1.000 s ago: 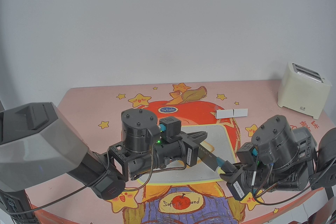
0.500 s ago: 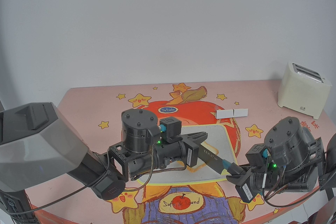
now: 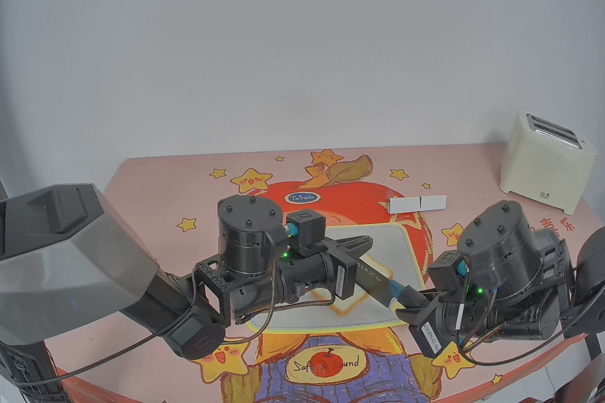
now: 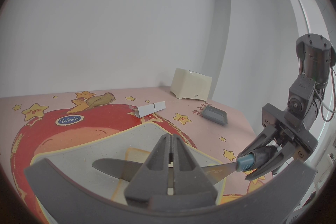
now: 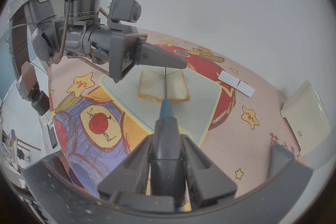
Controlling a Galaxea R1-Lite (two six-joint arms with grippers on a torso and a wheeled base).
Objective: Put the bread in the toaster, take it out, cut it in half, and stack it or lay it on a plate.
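Knife [image 4: 108, 168] forward again across bread [image 5: 152, 85] on board [image 5: 203, 102], right jaws around it, left jaws together; pink table [image 3: 164, 196], white wall [image 3: 302, 33].

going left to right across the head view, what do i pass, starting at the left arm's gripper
left gripper → knife → right gripper → toaster

i push my right gripper [image 3: 409, 306] forward again after its pull-back, sliding the knife [image 3: 378, 284] deeper across the bread [image 5: 150, 85], closer to the left gripper [image 3: 360, 244].
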